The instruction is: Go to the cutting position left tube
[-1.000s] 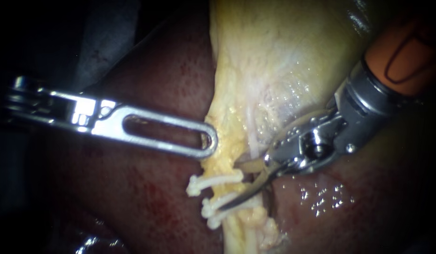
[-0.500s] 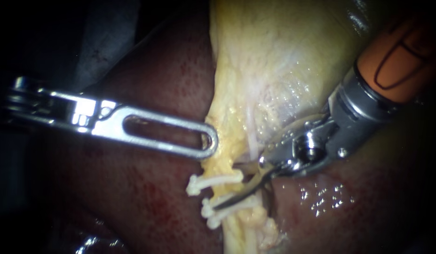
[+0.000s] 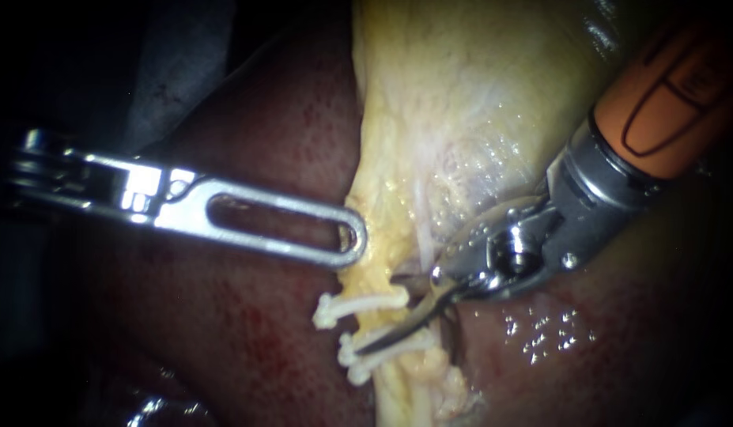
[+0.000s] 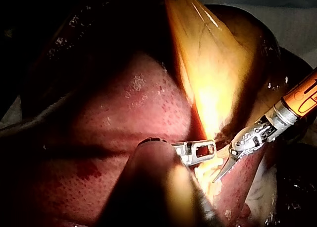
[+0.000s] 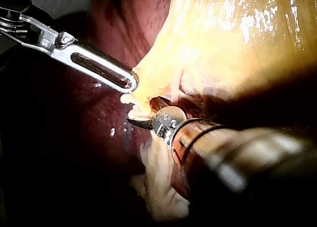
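Only the endoscope view shows the clips point(image 3: 363, 304) distinctly.

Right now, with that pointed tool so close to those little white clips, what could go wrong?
1. The right instrument, silver with a pointed tip, lies between the upper white plastic clip and the lower white clips; a small slip might knock a clip or cut too near one.
2. The dark red liver lies just past that tip, so pushing further could nick it.
3. The slotted steel left instrument meets the pale yellow tissue nearby; a tug could shift the target.
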`<move>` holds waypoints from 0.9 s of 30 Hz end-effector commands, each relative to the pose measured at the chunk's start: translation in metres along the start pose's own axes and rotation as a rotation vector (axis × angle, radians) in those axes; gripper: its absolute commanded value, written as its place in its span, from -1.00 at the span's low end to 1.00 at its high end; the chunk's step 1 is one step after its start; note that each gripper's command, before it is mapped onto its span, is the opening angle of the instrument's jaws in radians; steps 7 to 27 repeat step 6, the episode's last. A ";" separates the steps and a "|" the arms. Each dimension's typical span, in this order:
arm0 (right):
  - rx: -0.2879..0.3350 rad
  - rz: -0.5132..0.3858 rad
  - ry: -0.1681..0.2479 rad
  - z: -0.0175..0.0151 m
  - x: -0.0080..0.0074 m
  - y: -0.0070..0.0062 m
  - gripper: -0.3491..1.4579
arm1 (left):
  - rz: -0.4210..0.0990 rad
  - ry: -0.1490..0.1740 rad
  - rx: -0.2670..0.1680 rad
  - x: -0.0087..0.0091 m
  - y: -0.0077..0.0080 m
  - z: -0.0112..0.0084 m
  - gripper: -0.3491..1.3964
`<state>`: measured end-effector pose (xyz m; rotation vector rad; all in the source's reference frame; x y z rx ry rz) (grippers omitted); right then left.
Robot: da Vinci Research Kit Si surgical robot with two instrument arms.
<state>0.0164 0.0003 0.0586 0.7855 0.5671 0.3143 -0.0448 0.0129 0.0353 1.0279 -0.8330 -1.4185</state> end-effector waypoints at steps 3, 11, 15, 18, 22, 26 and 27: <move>0.001 -0.001 -0.001 0.0000 0.0000 0.0000 0.25 | 0.000 0.000 0.000 0.0000 0.0000 0.0000 -1.00; 0.002 -0.003 -0.001 0.0000 0.0000 0.0000 0.25 | 0.000 0.000 0.000 0.0000 0.0000 0.0000 -1.00; 0.002 -0.003 -0.001 0.0000 0.0000 0.0000 0.25 | 0.000 0.000 0.000 0.0000 0.0000 0.0000 -1.00; 0.002 -0.003 -0.001 0.0000 0.0000 0.0000 0.25 | 0.000 0.000 0.000 0.0000 0.0000 0.0000 -1.00; 0.002 -0.003 -0.001 0.0000 0.0000 0.0000 0.25 | 0.000 0.000 0.000 0.0000 0.0000 0.0000 -1.00; 0.002 -0.003 -0.001 0.0000 0.0000 0.0000 0.25 | 0.000 0.000 0.000 0.0000 0.0000 0.0000 -1.00; 0.002 -0.003 -0.001 0.0000 0.0000 0.0000 0.25 | 0.000 0.000 0.000 0.0000 0.0000 0.0000 -1.00</move>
